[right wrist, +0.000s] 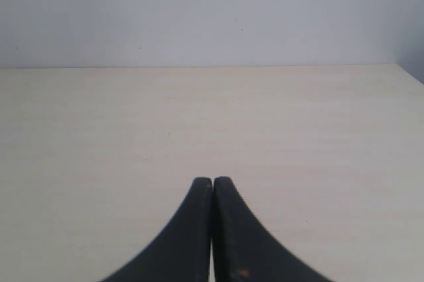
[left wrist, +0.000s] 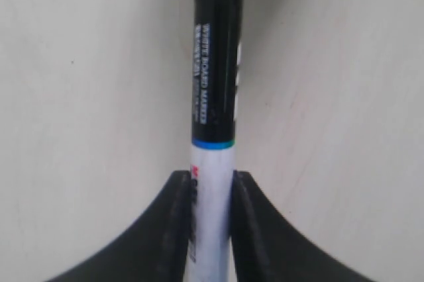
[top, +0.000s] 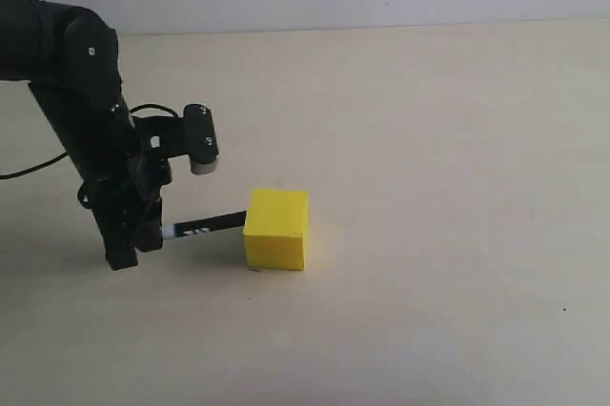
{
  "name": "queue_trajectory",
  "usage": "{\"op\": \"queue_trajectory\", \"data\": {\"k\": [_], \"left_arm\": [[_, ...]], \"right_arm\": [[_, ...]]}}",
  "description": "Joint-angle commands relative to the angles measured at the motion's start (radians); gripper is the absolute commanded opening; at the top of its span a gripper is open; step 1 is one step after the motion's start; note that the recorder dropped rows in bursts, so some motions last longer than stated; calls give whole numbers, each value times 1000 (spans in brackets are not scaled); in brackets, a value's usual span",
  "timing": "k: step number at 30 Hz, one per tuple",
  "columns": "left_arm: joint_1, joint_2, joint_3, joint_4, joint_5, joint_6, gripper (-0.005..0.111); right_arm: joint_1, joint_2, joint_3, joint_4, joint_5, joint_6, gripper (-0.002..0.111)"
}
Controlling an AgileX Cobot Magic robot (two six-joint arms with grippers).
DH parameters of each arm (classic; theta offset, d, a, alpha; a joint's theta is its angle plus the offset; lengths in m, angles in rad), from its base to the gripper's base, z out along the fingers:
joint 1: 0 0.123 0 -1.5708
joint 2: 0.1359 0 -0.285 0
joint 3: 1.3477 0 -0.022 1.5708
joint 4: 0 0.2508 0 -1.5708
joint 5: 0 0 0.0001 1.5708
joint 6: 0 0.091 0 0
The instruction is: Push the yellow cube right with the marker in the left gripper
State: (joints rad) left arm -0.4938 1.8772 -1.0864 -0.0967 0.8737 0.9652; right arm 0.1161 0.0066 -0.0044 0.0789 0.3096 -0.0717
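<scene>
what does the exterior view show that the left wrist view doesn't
Only the exterior view: the cube, with the marker tip seemingly against its left face, plus the arm. Only the left wrist view: legible print on the marker's black cap and the white barrel clamped between the fingers. Both: the marker, the left end effector and the table.
</scene>
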Motion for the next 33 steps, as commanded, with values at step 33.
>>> {"op": "queue_trajectory", "data": {"k": [33], "left_arm": [[6, -1, -7, 211, -13, -135, 0]], "right_arm": [[2, -7, 4, -3, -10, -4, 0]]}}
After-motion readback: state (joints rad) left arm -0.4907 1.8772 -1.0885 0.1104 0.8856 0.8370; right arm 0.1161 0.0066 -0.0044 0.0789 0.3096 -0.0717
